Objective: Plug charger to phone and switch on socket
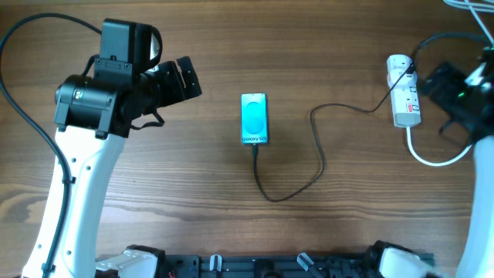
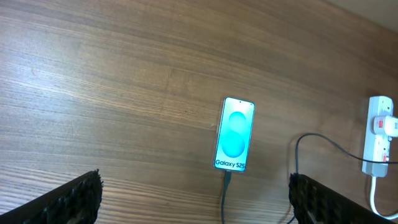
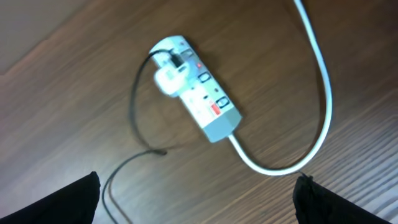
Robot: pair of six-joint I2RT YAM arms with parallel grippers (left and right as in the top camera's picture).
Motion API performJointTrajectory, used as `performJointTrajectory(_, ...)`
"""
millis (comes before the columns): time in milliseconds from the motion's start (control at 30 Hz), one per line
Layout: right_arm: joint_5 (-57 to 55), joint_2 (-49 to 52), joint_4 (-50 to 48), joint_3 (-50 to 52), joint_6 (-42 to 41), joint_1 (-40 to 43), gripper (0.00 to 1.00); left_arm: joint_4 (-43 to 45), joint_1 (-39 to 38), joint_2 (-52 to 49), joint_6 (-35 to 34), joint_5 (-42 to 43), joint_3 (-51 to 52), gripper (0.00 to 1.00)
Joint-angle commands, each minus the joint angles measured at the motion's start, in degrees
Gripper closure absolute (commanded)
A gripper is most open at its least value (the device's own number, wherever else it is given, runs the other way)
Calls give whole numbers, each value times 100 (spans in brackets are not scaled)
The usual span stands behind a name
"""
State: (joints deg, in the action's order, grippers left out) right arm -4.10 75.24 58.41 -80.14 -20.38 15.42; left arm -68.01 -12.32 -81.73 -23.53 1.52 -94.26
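One charger (image 1: 343, 106) in phone (image 1: 254, 118) and socket (image 1: 404, 91)

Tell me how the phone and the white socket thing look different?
The phone glows teal; the socket is white with red and black marks. The phone lies mid-table; the socket lies toward the right side. A thin black charger cable meets the phone's bottom edge; a thick white cord leaves the socket's end. Both are long rectangles lying flat on the wooden table.
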Motion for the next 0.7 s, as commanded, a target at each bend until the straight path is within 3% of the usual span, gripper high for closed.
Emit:
performJointTrajectory(0, -994, -868, -199, 660, -101, -861, 0, 2, 11, 28, -94, -74, -26, 0)
performJointTrajectory(267, -876, -2723, -1504, 2551, 87, -2778, 0, 2, 11, 28, -94, -74, -26, 0)
performJointTrajectory(667, -835, -2957, -1213, 2684, 68, -2907, 0, 2, 11, 28, -94, -74, -26, 0)
